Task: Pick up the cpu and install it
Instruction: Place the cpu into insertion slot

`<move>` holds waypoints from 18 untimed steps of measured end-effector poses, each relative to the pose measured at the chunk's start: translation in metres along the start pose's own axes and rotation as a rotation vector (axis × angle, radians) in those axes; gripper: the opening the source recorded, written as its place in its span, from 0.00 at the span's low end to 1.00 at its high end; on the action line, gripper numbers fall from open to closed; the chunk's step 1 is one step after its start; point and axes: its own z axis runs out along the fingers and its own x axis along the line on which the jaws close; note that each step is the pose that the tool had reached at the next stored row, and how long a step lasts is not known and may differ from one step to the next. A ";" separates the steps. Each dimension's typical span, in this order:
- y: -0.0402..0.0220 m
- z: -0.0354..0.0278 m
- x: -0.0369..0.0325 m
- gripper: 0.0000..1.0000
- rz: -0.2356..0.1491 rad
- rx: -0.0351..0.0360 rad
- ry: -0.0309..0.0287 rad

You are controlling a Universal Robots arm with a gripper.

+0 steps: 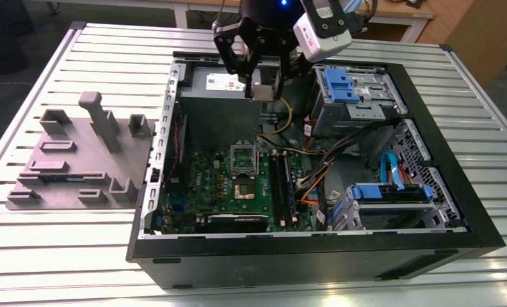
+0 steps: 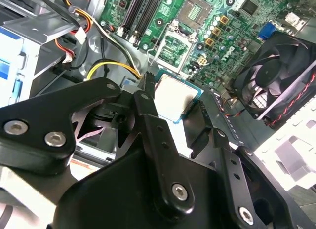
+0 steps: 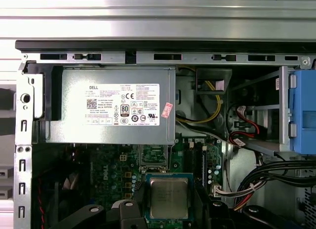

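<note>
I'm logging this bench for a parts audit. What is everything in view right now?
cpu: one, silvery top, held above the motherboard.
computer case: one, black, open, on the table.
motherboard: one, green, inside the case.
power supply: one, grey with a white label, inside the case.
fan: one, black, beside the motherboard.
drive brackets: two, blue, at the exterior view's right of the case.
fixture: one, grey plastic, on the table at the exterior view's left.
table: one, slatted metal.
gripper: one, black, shut on the cpu.
</note>
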 end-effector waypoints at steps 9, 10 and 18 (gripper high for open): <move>0.0000 0.0000 0.0018 0.47 0.000 0.0000 0.0000; 0.0000 0.0000 0.0019 0.47 0.000 0.0000 0.0000; 0.0000 0.0000 0.0039 0.47 0.000 0.0000 0.0000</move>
